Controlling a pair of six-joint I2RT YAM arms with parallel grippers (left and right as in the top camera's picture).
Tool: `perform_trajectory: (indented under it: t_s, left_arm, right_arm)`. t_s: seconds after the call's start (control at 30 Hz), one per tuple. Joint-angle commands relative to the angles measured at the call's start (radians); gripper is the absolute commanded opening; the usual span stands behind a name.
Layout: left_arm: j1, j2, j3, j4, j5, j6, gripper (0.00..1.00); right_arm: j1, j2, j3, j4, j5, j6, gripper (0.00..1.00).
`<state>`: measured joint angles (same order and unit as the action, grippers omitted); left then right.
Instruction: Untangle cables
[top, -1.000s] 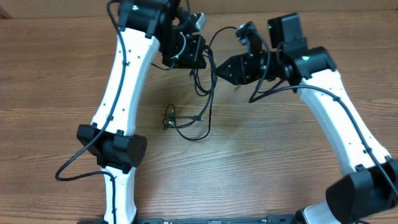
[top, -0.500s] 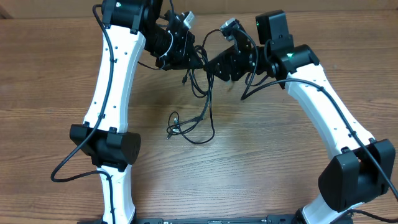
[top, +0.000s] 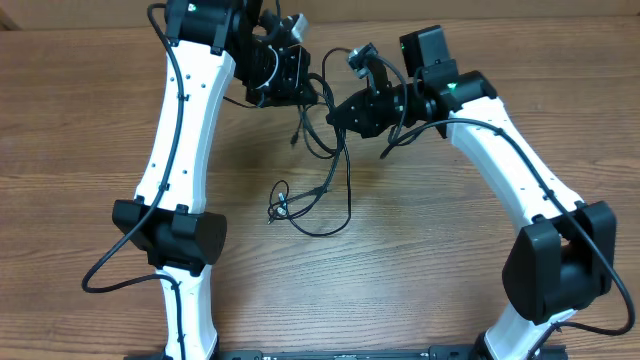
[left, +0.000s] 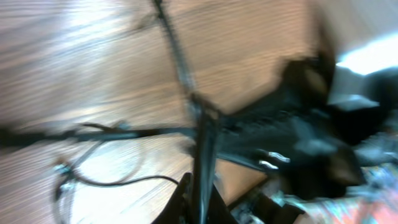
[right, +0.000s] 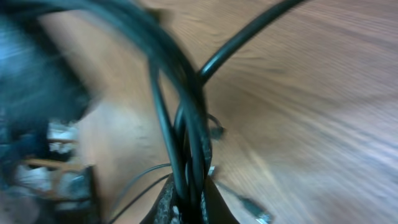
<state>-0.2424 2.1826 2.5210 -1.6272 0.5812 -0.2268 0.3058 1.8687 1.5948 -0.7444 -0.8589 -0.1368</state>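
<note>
Cables (top: 279, 199) well inside table (top: 80, 150) edges

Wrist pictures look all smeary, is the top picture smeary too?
Left wrist: badly blurred, the cables are dark streaks. Right wrist: blurred too, the close strands soft-edged. Overhead: sharp, the table grain shows clearly, no strong glare.

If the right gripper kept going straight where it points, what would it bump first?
Probably the table top, past the cables the right gripper pinches; height is unclear from overhead.
</note>
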Motion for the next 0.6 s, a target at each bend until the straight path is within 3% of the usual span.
perform_trajectory:
  t_s: [0.0, 0.1, 0.23, 0.47, 0.57]
  left_arm:
    - [0.06, -0.011, 0.015, 0.025, -0.263, -0.115, 0.04]
    - [0.1, -0.011, 0.014, 0.032, -0.296, -0.118, 0.04]
    - [0.115, -0.011, 0.009, 0.032, -0.343, -0.118, 0.04]
    - [0.1, -0.011, -0.107, 0.051, -0.359, -0.118, 0.04]
    - [0.091, -0.011, -0.164, 0.065, -0.342, -0.105, 0.04]
  right_arm:
    - [-0.059, -0.1, 0.013, -0.052, -0.293, -0.084, 0.04]
    - [-0.113, -0.136, 0.013, -0.153, -0.505, -0.198, 0.04]
    - [-0.148, -0.141, 0.013, -0.177, -0.712, -0.238, 0.04]
    - [-0.16, -0.174, 0.024, -0.12, -0.711, -0.162, 0.04]
    - [-0.206, -0.175, 0.024, -0.035, -0.61, 0.018, 0.04]
